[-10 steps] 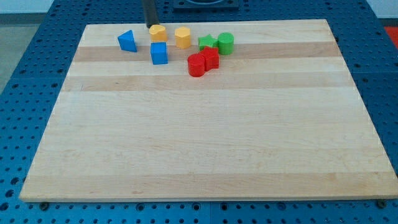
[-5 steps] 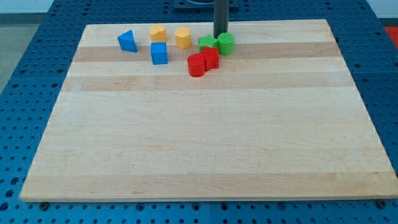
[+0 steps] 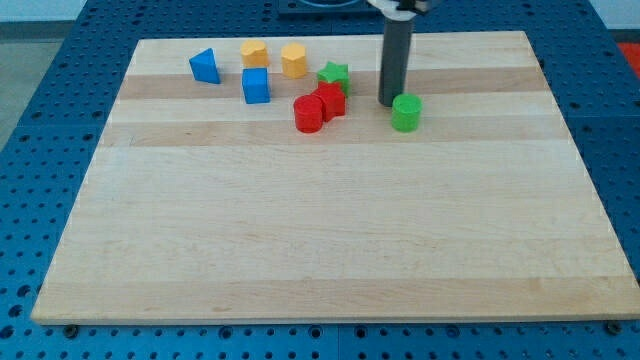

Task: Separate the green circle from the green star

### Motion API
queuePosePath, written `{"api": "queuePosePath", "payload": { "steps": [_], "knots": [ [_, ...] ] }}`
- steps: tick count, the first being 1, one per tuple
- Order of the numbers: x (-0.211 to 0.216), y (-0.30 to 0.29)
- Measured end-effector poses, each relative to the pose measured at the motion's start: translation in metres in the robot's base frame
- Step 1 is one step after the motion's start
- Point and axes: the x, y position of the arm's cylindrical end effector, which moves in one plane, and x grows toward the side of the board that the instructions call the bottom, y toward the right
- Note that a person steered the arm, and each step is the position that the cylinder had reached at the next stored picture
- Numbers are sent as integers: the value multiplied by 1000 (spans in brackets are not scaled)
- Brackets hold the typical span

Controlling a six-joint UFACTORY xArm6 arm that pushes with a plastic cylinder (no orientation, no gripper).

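The green circle (image 3: 406, 112) stands on the wooden board (image 3: 330, 230) right of the block cluster, apart from the green star (image 3: 333, 74). My tip (image 3: 388, 103) rests on the board just left of and above the green circle, touching or nearly touching it. The green star lies to the tip's upper left, next to two red blocks.
A red cylinder (image 3: 308, 114) and a red block (image 3: 330, 100) sit just below the star. Two yellow blocks (image 3: 254, 52) (image 3: 293, 59), a blue cube (image 3: 256, 85) and a blue triangular block (image 3: 205, 66) lie at the view's upper left.
My tip moved right and down from the top edge, passing between the green blocks. The green circle slid right and down, away from the star. The red blocks shifted slightly left and down.
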Motion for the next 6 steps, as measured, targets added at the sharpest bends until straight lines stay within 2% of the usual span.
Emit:
{"api": "queuePosePath", "payload": {
  "steps": [2, 3, 6],
  "knots": [
    [-7, 52],
    [6, 59],
    [32, 5]
  ]
}}
